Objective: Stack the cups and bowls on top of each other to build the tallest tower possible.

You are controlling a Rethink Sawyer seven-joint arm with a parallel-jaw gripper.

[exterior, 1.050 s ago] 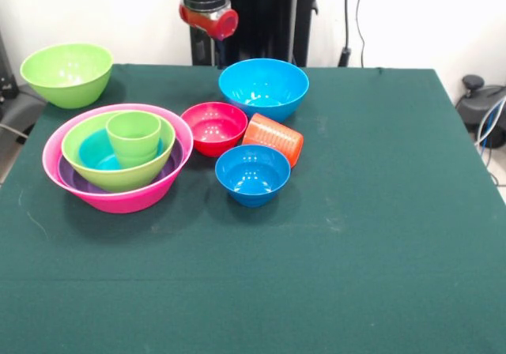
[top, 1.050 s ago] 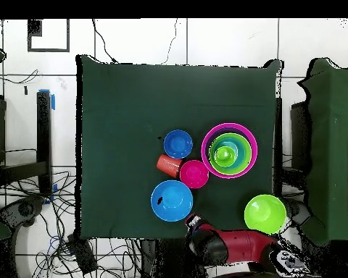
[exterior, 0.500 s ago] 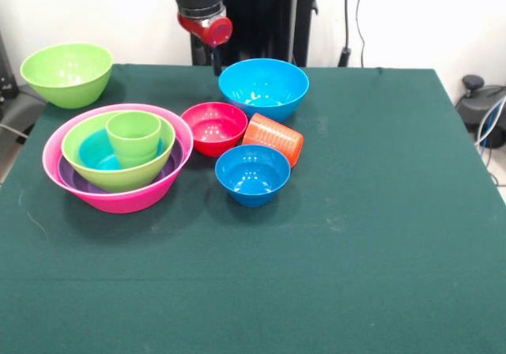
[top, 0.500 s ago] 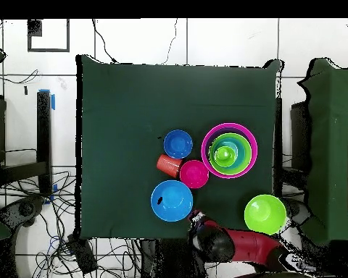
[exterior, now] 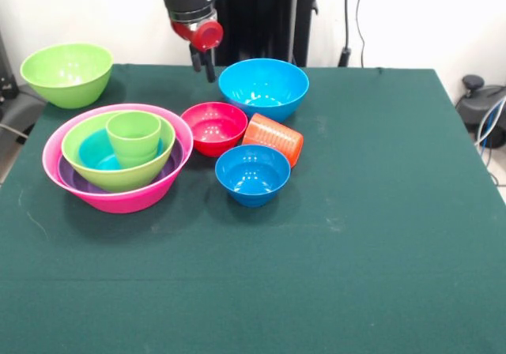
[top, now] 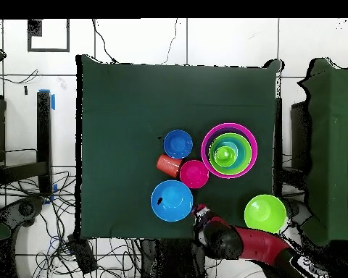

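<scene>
A huge pink bowl [exterior: 118, 204] holds a nested stack: a purple bowl [exterior: 75, 182], a lime-green bowl [exterior: 118, 178], a teal bowl [exterior: 95, 152] and an upright lime-green cup [exterior: 134, 137]. The same stack [top: 229, 150] shows from overhead. A large blue bowl [exterior: 263, 88], a small red bowl [exterior: 213, 127], a small blue bowl [exterior: 252, 174] and an orange cup [exterior: 273, 138] lying on its side cluster together. Another lime-green bowl [exterior: 67, 73] sits apart at the table's corner. My gripper [exterior: 202, 66] hangs open and empty above the cloth, just beside the large blue bowl's rim.
The dark green cloth [exterior: 379, 235] covers the table. Cables and a chair base [exterior: 482, 105] lie off the table's side. From overhead my arm [top: 242, 242] reaches in over the table edge between the large blue bowl [top: 171, 200] and the lone lime-green bowl [top: 264, 213].
My gripper has come down and shifted sideways towards the lone lime-green bowl's side; its fingers now show beside the large blue bowl. No bowl or cup has moved.
</scene>
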